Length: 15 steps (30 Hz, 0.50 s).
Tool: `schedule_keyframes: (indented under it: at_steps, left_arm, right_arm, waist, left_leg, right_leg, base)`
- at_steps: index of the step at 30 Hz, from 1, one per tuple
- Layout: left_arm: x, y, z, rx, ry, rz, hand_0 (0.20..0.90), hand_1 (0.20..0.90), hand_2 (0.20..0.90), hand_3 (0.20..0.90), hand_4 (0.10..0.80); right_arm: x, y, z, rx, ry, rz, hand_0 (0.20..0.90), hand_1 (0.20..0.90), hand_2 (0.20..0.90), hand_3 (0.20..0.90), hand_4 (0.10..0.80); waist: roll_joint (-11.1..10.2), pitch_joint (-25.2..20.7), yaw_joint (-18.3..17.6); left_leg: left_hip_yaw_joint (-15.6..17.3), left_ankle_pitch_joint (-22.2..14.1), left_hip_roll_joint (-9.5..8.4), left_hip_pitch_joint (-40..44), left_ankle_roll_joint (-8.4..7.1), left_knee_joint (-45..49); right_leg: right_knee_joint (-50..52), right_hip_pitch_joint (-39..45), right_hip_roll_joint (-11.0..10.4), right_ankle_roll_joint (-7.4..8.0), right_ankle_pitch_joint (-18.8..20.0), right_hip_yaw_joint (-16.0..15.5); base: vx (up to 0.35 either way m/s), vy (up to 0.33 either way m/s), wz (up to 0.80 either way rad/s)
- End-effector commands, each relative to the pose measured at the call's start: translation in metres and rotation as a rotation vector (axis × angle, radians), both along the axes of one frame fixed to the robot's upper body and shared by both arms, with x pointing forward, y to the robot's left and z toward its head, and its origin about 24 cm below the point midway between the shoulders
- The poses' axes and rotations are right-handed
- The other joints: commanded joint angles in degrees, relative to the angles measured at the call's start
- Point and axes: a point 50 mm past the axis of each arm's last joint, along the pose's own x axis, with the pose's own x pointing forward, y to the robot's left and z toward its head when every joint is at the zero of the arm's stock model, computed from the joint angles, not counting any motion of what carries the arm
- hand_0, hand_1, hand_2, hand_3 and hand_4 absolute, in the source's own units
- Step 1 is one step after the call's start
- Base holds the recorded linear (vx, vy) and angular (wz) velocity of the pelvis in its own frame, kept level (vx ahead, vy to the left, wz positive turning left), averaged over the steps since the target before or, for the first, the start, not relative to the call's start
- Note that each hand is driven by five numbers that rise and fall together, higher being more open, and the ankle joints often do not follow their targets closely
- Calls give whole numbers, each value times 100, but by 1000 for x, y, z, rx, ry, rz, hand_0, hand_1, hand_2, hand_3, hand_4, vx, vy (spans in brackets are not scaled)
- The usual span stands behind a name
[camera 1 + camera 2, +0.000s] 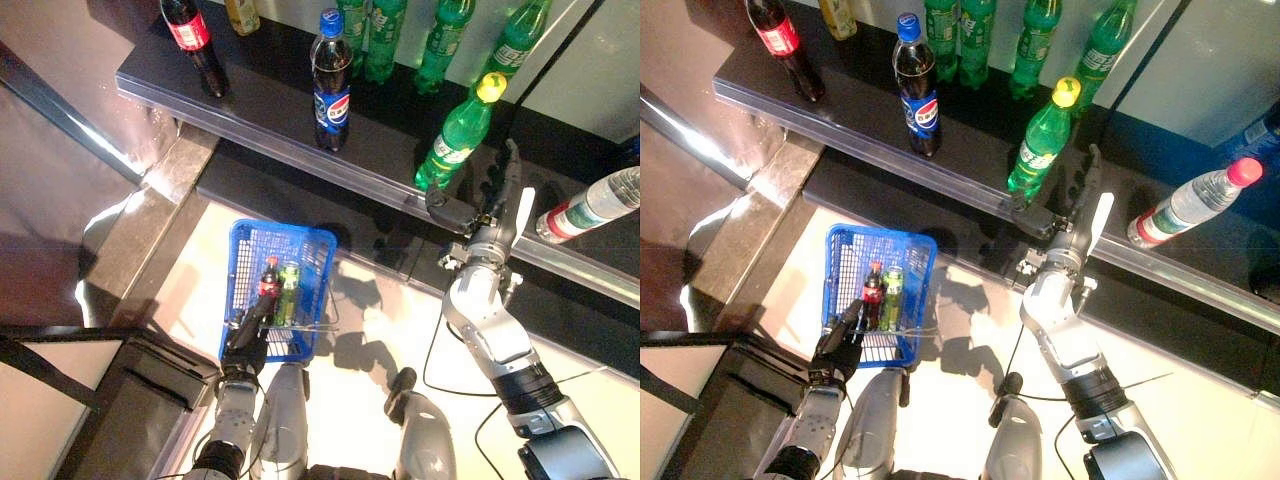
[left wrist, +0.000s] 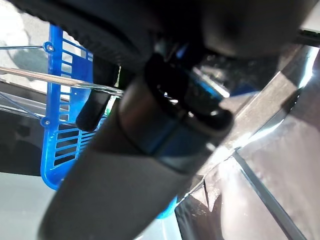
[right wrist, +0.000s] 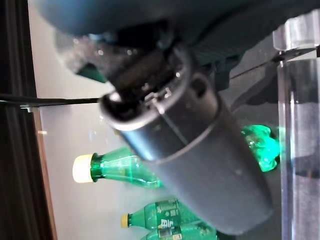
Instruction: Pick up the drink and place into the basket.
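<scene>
the right robot hand (image 1: 490, 205) is raised at the shelf (image 1: 260, 95) edge, fingers straight and spread, thumb just beside the base of the green bottle with the yellow cap (image 1: 458, 132), which stands on the shelf. the left robot hand (image 1: 246, 338) is curled round the wire handle of the blue basket (image 1: 240, 262) on the floor; two small bottles (image 1: 278, 290) lie inside.

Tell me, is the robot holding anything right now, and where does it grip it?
Its left hand holds the blue basket by its wire handle. Its right hand has open fingers beside the yellow-capped green bottle and grips nothing.
</scene>
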Motion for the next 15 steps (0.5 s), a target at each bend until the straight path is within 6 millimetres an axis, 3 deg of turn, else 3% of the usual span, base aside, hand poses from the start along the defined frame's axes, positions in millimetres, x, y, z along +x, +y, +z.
schedule_keyframes:
  at_steps: [1, 15]
  left_arm:
    - [-19, 24, 11, 113, -110, 12, 300, 300, 300, 200, 100]
    - [-5, 22, 21, 131, -160, -46, 300, 300, 300, 200, 100]
  right_arm:
    - [-1, 1, 70, 38, -314, -9, 900, 900, 900, 900, 800]
    - [17, -2, 124, 57, -384, -51, 900, 900, 900, 900, 800]
  waist:
    - [28, -56, 177]
    - [50, -56, 412]
  left_leg:
    - [-420, 181, -103, -552, -151, 281]
    - [-478, 171, -274, -1068, -33, 312]
  right_leg:
    - [458, 216, -280, 76, -284, 13]
    - [479, -355, -342, 77, -159, -21]
  base:
    - [4, 19, -3]
    - [-3, 5, 0]
